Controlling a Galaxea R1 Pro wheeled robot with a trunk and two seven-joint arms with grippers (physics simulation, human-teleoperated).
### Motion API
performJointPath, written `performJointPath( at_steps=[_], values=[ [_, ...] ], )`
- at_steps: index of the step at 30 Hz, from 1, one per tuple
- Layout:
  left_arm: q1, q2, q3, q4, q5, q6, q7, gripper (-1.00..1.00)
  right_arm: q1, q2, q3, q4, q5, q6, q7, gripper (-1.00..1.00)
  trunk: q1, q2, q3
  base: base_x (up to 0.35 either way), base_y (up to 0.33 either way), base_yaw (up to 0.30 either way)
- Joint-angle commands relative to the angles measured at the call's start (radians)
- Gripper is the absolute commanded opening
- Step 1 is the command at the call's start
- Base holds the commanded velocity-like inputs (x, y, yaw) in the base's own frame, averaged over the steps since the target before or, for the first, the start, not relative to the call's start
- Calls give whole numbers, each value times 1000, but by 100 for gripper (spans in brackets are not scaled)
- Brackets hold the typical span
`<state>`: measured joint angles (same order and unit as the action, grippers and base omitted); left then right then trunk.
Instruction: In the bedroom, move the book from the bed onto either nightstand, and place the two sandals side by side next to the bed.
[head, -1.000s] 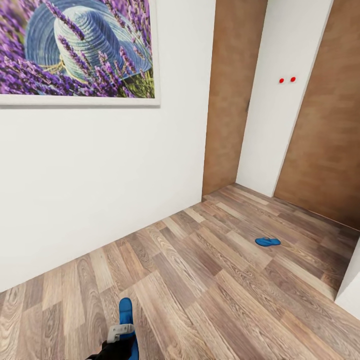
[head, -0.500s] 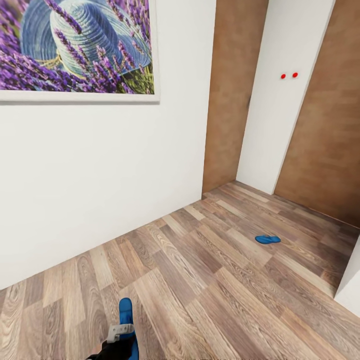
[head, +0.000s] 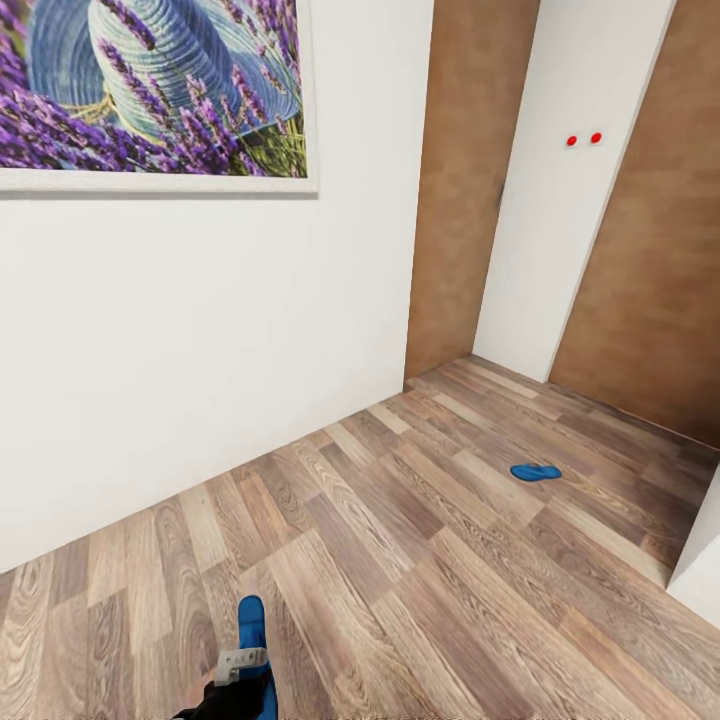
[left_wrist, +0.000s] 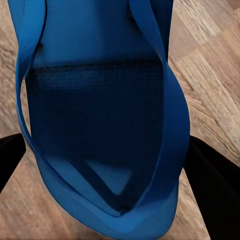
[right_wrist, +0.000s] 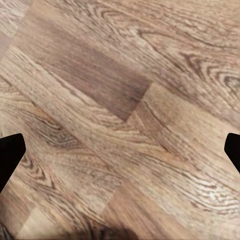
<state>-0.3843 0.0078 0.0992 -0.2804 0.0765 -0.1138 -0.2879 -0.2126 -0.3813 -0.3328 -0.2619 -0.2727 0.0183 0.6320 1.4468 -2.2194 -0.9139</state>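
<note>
Low at the head view's bottom edge, the left tool (head: 243, 668) is clamped on a blue sandal (head: 252, 640). That sandal's long axis runs nearly straight away from the robot, one end pointing up the picture toward the white wall (head: 200, 330), the other hidden behind the tool's grey bracket and black body. Which end is toe or heel cannot be told from the head view. From the left wrist view the same sandal (left_wrist: 100, 115) sits between the two black fingers (left_wrist: 210, 185), its footbed facing the camera and its straps meeting in a V near the bottom of the frame, with wood floor (left_wrist: 210, 75) behind it.

Farther off, to the right on the plank floor (head: 400, 560), lies the second sandal (head: 535, 472), flat, its long axis running roughly across the view, well apart from the held one. It rests in front of a brown door (head: 650, 250) and a white wall strip bearing two red dots (head: 583, 139). Another brown door (head: 460, 190) stands in the corner. A framed picture (head: 160, 90) of lavender and a straw hat hangs on the wall.

From the right wrist view, the right tool (right_wrist: 120, 150) has its dark fingertips (right_wrist: 10, 155) wide apart at the frame's edges, with bare floorboards between them.
</note>
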Motion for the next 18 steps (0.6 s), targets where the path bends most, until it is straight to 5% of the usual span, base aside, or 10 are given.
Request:
performJointPath(
  at_steps=[1, 12, 18],
  values=[
    [-1, 0, 5, 1, 8, 0, -8, -100, -1, 0, -2, 1, -6, 2, 5, 100, 0, 0, -3, 0, 0, -4],
    [-1, 0, 5, 1, 8, 0, -8, -100, -1, 0, -2, 1, -5, 2, 3, 100, 0, 0, -13, 3, 0, -30],
    [-1, 0, 5, 1, 9, 2, -8, -100, -1, 0, -2, 1, -5, 2, 3, 100, 0, 0, -14, 234, 0, -2]
  ],
)
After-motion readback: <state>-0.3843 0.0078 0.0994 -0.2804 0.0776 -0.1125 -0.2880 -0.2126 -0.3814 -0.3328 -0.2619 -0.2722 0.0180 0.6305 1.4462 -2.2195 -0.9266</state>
